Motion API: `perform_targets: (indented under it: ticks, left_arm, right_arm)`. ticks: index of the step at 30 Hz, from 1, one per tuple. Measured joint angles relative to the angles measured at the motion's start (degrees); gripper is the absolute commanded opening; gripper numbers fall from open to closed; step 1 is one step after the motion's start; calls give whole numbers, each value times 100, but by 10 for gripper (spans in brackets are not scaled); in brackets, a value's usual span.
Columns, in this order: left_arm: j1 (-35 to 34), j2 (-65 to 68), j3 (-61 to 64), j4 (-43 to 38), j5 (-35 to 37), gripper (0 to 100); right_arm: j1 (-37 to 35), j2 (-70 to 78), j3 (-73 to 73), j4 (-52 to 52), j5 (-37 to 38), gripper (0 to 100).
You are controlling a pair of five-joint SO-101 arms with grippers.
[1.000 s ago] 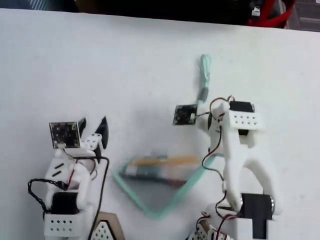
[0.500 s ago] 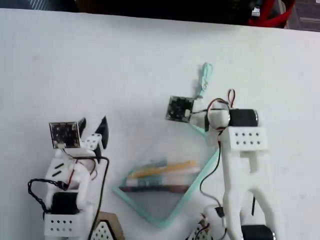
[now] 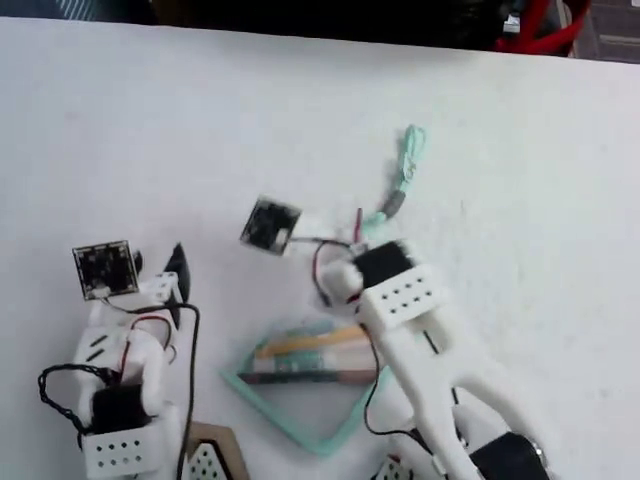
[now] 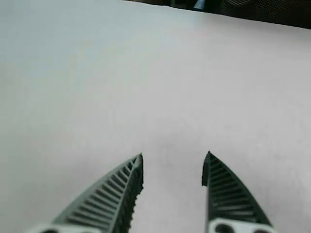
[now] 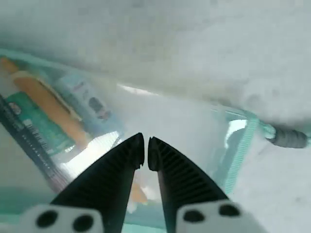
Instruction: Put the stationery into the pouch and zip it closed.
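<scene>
At our left, the left gripper [image 4: 172, 156] hangs over bare table [image 3: 150, 120] with its jaws spread wide and nothing between them. It is near the pouch's left corner but apart from it. We take it to be parked there, ready to pin the pouch if the zip needs a counter-hold.

Next along lies the pouch [image 3: 300, 405], clear with a teal border, flat on the table between the two arms and near their bases. The stationery [image 3: 312, 345] is already inside it, an orange pencil [image 5: 48, 104] and a darker pen [image 3: 300, 377] lying side by side. The loading looks done, and in our judgement what is left is the zip.

The right gripper [image 5: 146, 139] is low over the pouch's right part, its jaws brought together tip to tip. We see nothing clamped between them, though we cannot tell whether they pinch the clear film. That closed, pointed stance would suit pressing or sliding along the teal zip strip [image 5: 240, 150] just beside it.

Farthest right, a teal cord [image 3: 408, 150] runs away from the pouch over the table, joined to it by a grey pull [image 5: 289, 138]. It lies loose, held by neither arm — how far the zip is shut we cannot tell.
</scene>
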Motion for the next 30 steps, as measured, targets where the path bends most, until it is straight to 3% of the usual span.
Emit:
perform_targets:
  ticks: [3, 10, 19, 30]
  left_arm:
    - [-211, 0, 0, 53, -18, 203]
    - [-536, 0, 44, 114, -53, 203]
    - [-536, 0, 44, 114, -53, 203]
    - [-536, 0, 97, 105, -53, 203]
  right_arm:
    - [-97, 308, 176, 35, 79, 18]
    - [-167, 1398, 53, -123, 1029, 18]
    - [9, 3736, -2040, -123, 1108, 18]
    - [1503, 6321, -6207, 237, -923, 18]
